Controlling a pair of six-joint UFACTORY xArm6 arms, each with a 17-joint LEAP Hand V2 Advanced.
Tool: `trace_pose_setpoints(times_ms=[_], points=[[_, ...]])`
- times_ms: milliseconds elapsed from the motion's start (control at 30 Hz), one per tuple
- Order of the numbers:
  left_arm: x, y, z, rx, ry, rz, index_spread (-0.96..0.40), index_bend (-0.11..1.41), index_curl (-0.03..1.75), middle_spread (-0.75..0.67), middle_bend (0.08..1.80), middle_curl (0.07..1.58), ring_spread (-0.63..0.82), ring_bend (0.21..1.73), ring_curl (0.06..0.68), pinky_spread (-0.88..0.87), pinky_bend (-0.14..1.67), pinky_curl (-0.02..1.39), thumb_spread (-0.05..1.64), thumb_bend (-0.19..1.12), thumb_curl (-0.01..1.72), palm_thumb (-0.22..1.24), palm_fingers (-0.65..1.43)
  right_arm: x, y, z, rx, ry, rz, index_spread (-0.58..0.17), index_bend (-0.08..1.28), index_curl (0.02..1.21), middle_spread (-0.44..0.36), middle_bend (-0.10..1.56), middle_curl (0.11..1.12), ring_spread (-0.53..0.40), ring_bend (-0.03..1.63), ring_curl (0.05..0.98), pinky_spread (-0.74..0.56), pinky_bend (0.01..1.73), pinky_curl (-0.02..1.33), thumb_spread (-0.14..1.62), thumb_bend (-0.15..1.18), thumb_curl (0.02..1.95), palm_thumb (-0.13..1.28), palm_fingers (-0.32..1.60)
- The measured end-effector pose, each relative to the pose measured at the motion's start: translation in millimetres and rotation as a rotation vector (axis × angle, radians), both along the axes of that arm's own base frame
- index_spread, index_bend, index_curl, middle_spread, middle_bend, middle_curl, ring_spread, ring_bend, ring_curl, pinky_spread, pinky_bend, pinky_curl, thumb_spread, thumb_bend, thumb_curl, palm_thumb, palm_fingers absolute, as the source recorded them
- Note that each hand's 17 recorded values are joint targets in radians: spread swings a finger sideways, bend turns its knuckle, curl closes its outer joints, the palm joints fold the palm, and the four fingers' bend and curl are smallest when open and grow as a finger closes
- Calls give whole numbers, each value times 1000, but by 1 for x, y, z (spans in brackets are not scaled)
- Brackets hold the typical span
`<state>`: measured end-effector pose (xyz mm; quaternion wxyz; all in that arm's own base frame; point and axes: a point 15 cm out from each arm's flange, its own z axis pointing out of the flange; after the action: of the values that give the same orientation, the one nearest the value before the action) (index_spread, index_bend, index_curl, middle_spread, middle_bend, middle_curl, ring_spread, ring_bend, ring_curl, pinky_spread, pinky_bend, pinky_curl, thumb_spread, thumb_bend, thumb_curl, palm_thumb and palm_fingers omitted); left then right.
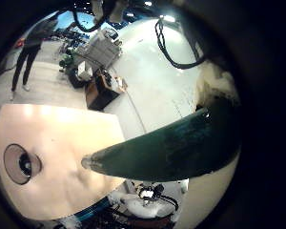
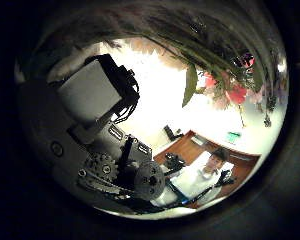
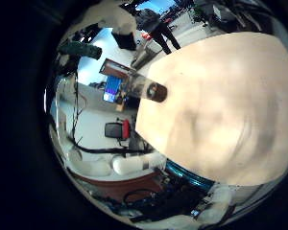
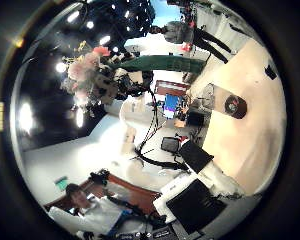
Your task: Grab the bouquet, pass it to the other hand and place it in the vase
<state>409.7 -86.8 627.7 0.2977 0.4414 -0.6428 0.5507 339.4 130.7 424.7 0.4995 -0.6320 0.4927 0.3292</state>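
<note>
Bouquet (image 4: pixel 140 62) lifted, vase (image 3: pixel 150 89) still empty
Held aloft by the stem in left hand (image 2: pixel 105 120), fingers apparently curled round it; right hand's (image 4: pixel 205 195) grip impossible to tell; handover and placing still to do

Bouquet (image 1: pixel 172 143) wrap: smooth, slightly glossy, perhaps plastic. Table (image 3: pixel 216 96): pale, matt wood-look top. Vase (image 3: pixel 149 88): clear glass.

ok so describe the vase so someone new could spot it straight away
Start from the big flat table that both palms look down on. Near one edge of it stands the vase, a small upright clear tube with a round, clear open mouth and a dark base. The bouquet is long, wrapped and held up in the air; the vase is short and stands on the table.
</note>
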Motion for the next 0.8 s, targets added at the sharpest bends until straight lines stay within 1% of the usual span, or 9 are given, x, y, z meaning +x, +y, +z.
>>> trace_pose_setpoints(times_ms=[200,400,500,633,800], points=[[3,34,-2,19,-15,79,-680,776,1188,-499,1159,955,-392,1446,598,-473,1430,573,1079,-8,748,917,1128,0,0,1,0,-1,1,-281,179,349,127,341,323,210,710,244,483,807,457,981,-22,573,817,64],[4,69,-9,65,-40,155,-688,774,1186,-489,1172,942,-392,1445,598,-476,1421,583,1080,-7,761,919,1129,0,0,0,1,4,2,-278,172,339,120,312,324,215,683,233,489,770,420,981,-21,563,823,96],[3,88,-17,77,-37,191,-692,774,1185,-485,1176,937,-392,1445,598,-477,1417,588,1081,-8,765,919,1129,-1,1,0,2,5,3,-279,170,334,118,304,326,214,671,228,491,760,404,981,-22,560,825,111],[-2,103,-28,69,-11,200,-696,774,1185,-481,1181,930,-392,1445,598,-478,1413,595,1082,-8,770,918,1128,0,0,0,1,4,1,-278,169,328,117,290,326,212,655,221,492,748,386,980,-23,557,827,129],[-4,115,-41,58,9,209,-700,773,1184,-477,1185,922,-392,1445,598,-477,1412,601,1082,-8,775,917,1130,0,1,0,2,8,1,-279,169,323,117,277,329,212,637,216,494,737,367,979,-23,554,828,145]])
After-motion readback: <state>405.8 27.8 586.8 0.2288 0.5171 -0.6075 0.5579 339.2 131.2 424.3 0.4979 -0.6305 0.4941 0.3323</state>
